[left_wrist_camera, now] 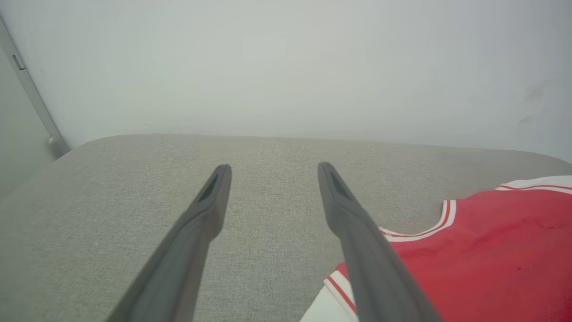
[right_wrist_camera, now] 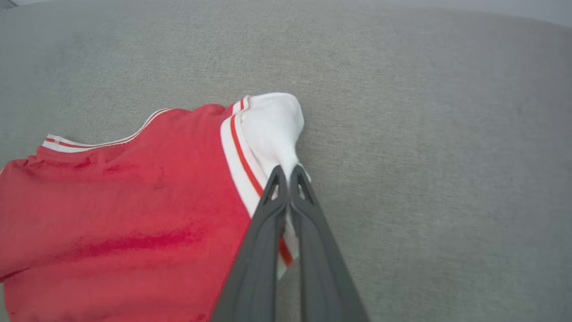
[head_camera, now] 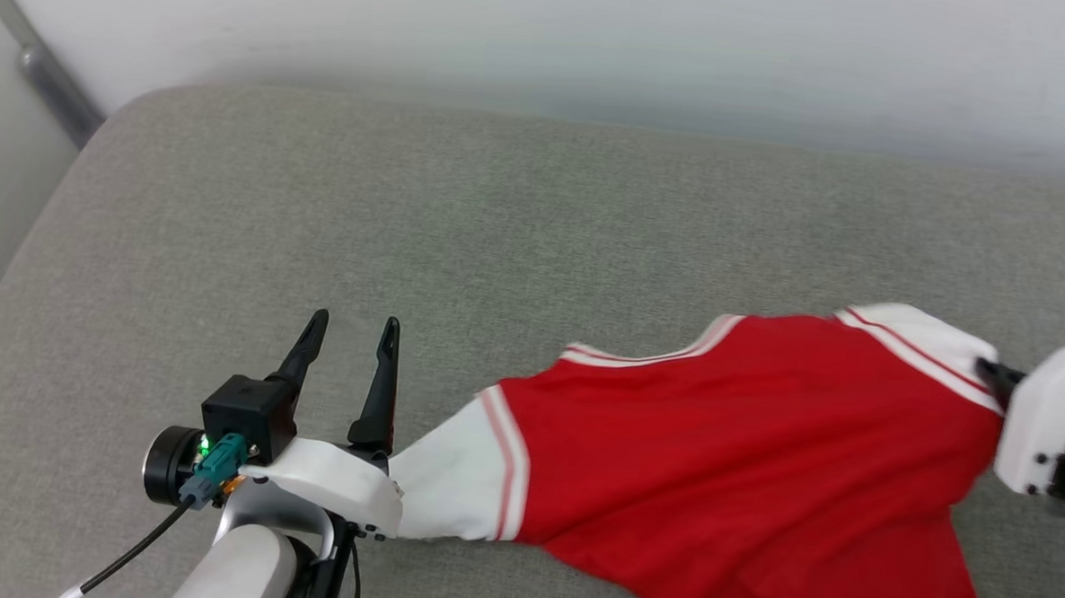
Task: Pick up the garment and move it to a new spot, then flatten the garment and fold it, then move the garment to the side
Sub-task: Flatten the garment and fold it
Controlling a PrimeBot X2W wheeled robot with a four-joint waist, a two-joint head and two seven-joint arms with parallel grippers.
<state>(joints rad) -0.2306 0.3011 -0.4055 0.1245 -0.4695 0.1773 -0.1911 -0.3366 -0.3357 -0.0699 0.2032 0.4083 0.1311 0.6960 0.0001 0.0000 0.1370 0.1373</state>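
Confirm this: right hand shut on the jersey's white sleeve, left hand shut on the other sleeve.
No: the left hand is open, holding nothing, as the left wrist view shows. The right hand is shut on the jersey's white sleeve.

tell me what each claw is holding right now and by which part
The right claw is shut on the garment, pinching its white sleeve. The left claw is open, holding nothing.

soft, even, diffuse light, bright and flat. the garment (head_camera: 741,452) casts only a faint shadow on the grey cushion (head_camera: 320,218). wrist views curve the cushion's far edge. the left gripper (left_wrist_camera: 273,169) has fingers soft near the lens; the wall (left_wrist_camera: 286,67) behind looks hazy.
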